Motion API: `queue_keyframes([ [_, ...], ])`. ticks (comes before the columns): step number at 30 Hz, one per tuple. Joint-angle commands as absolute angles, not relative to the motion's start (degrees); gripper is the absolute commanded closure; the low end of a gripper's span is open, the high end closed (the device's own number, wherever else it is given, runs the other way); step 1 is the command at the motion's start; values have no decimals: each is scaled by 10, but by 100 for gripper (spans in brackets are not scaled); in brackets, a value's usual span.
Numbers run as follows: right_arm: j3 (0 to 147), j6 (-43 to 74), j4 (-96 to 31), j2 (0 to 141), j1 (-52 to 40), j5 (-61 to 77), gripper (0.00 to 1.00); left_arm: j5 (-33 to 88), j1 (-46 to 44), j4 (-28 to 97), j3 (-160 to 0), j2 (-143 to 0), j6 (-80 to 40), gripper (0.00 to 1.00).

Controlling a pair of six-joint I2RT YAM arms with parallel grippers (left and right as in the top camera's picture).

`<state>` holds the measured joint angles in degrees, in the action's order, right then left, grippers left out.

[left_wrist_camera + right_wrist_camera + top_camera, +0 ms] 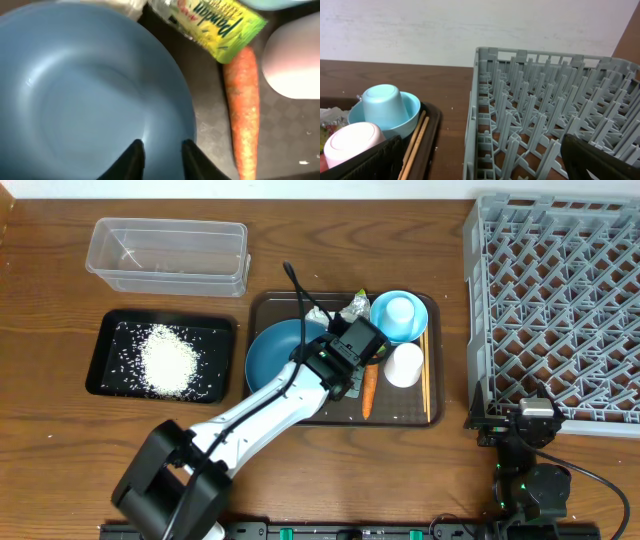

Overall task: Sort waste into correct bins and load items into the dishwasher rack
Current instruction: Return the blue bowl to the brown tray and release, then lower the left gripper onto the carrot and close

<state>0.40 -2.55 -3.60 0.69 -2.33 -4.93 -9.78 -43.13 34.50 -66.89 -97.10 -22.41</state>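
My left gripper (pixel 352 352) (pixel 163 145) hovers low over the right side of the dark blue plate (pixel 272 352) (pixel 85 95) on the brown tray; its fingers (pixel 134 159) stand slightly apart, open, with only plate surface between them. Right of the plate lie the orange carrot (pixel 368 392) (pixel 242 110) and the yellow-green wrapper (pixel 357 307) (pixel 215 22). A white tissue (pixel 318 315) lies behind the plate. The white cup (pixel 404 364) (pixel 350 142), light blue bowl (pixel 380 317) (pixel 410 117) and chopsticks (pixel 424 375) (pixel 415 145) are on the tray. Rice (pixel 168 360) lies heaped in the middle of the black tray (pixel 105 340). My right gripper (pixel 520 415) (pixel 482 165) rests wide open by the grey rack (pixel 560 300) (pixel 530 100).
The clear tub (pixel 165 255) stands behind the black tray at the far left. An upturned light blue cup (pixel 382 105) sits inside the bowl. The brown serving tray (pixel 400 408) holds everything in the middle. The rack's near left corner is right beside my right gripper.
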Motion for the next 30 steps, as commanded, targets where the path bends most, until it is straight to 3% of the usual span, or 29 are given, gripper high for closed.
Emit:
queue_keyframes([
  [1,3,-20,-38,4,-20,-51,1,-105,-429,354,-677,-905,-230,58],
  [5,3,-20,-38,4,-20,-51,1,-62,-429,368,-677,-842,-232,38],
  [11,3,-20,-38,4,-20,-51,1,67,-432,359,-677,-797,-232,21],
  [30,3,-20,-38,4,-20,-51,1,68,-481,382,-685,-947,-206,21],
])
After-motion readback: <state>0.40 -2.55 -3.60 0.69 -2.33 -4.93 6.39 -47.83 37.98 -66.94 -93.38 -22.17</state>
